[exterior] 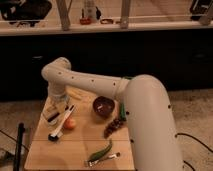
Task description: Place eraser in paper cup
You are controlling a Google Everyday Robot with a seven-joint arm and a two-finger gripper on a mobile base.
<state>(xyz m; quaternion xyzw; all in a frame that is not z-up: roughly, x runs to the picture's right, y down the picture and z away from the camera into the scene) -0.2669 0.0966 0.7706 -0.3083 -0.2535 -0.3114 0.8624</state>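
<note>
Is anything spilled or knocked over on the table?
Nothing looks spilled or broken. The dark red bowl stands upright, and the orange fruit, grapes and brush just lie on the wooden table. The gripper, shut, is low over the table's far left corner.

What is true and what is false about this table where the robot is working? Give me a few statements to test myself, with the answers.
1. The gripper is shut and hangs over the left end of the table, as pictured. True.
2. The dark red bowl stands on the floor. False: it stands on the table, towards the far edge.
3. A small orange fruit lies right beside the brush. True.
4. The green pepper lies inside the bowl. False: it lies on the bare wood near the front edge.
</note>
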